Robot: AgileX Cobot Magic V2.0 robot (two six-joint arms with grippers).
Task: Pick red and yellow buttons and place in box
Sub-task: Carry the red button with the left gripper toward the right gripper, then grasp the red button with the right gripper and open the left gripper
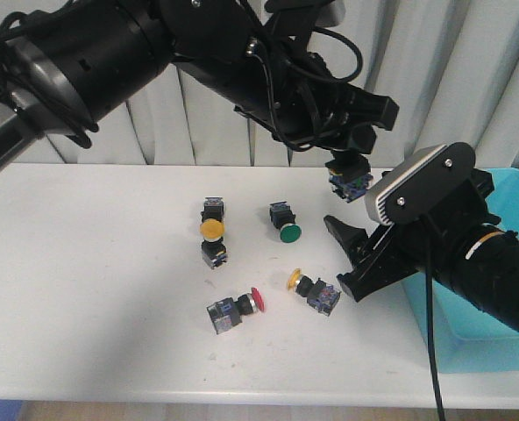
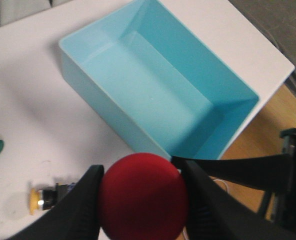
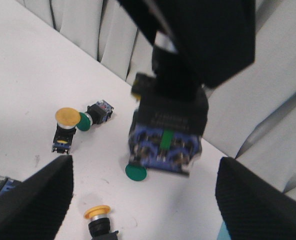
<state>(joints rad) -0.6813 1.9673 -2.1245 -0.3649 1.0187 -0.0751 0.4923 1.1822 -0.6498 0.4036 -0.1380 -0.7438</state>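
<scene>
My left gripper (image 1: 351, 168) is shut on a red button (image 2: 143, 197) and holds it in the air above the table, just left of the box. Its blue-and-black body (image 3: 167, 135) shows in the right wrist view. The turquoise box (image 1: 515, 195) stands at the right edge of the table, and its inside (image 2: 158, 85) looks bare. My right gripper (image 1: 345, 259) is open and empty, high over the table beside the box. A yellow button (image 1: 296, 279) lies just left of it and shows between the right fingers (image 3: 100, 214). Another red button (image 1: 254, 301) and another yellow button (image 1: 211, 231) lie further left.
A green-capped button (image 1: 288, 233) lies mid-table. Another button body (image 1: 212, 209) sits right behind the left yellow button, and its green cap (image 3: 83, 121) shows in the right wrist view. A curtain hangs behind the table. The table's front edge is near.
</scene>
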